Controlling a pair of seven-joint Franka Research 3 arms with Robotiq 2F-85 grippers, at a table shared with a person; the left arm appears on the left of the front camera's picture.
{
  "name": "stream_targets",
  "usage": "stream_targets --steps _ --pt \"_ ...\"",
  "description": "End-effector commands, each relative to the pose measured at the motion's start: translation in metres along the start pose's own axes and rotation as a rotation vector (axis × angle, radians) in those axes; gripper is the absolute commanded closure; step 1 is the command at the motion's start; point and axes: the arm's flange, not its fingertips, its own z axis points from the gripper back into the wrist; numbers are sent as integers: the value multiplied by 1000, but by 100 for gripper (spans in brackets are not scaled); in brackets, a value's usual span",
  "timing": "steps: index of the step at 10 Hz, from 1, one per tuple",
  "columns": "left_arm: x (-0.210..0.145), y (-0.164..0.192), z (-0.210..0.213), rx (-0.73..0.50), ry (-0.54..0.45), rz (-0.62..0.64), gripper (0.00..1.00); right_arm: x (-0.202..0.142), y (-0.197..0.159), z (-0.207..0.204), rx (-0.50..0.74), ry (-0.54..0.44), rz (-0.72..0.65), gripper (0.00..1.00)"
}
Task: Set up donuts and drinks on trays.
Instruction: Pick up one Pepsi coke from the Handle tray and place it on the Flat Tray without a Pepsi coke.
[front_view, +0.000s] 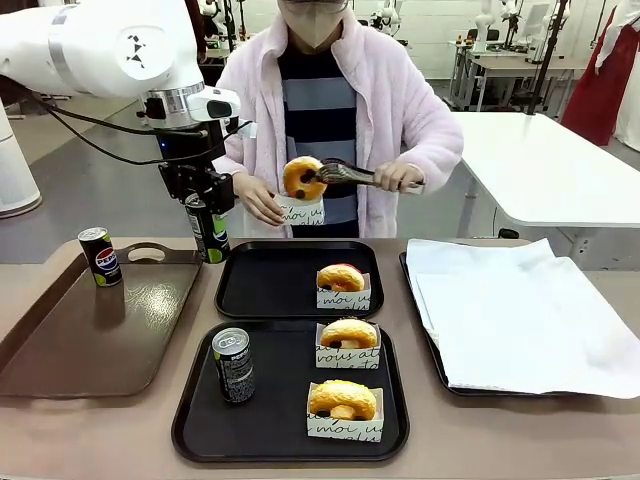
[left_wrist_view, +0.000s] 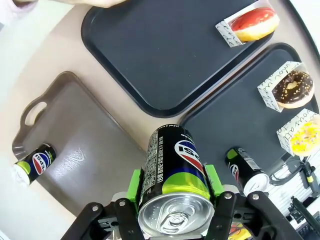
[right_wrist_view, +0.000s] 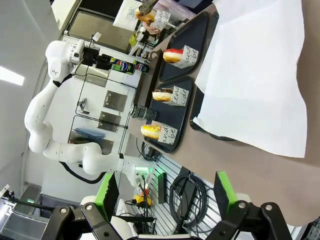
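The left gripper (front_view: 206, 215) is found clamped on a can (front_view: 210, 238), which is held in the air at 9 o'clock of the far tray (front_view: 270, 295), between that tray and the brown tray (front_view: 120, 340). The right gripper (right_wrist_view: 166, 194) is spread wide, with nothing between its fingers. One boxed donut (front_view: 341, 277) is noted at the far tray's 3 o'clock. A second can (front_view: 233, 365) is stood at 9 o'clock on the near tray (front_view: 285, 415).
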Motion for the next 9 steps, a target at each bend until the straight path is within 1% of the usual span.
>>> stream_targets --steps 1,2,3,6,7,8,9 --pt "3 10 -2 9 -3 -2 41 -2 0 -1 13 -6 15 0" --pt "4 19 -16 -10 -2 3 41 -2 0 -1 13 -6 15 0" --pt "13 28 -27 -32 8 -7 41 -2 0 -1 13 -6 15 0" --pt "26 38 -53 -29 -30 4 41 -2 0 -1 13 -6 15 0" --pt "26 40 -55 -32 -18 3 41 -2 0 -1 13 -6 15 0" --pt "9 39 -49 -18 30 21 41 -2 0 -1 13 -6 15 0" --pt "-19 39 -36 18 91 21 41 -2 0 -1 13 -6 15 0"
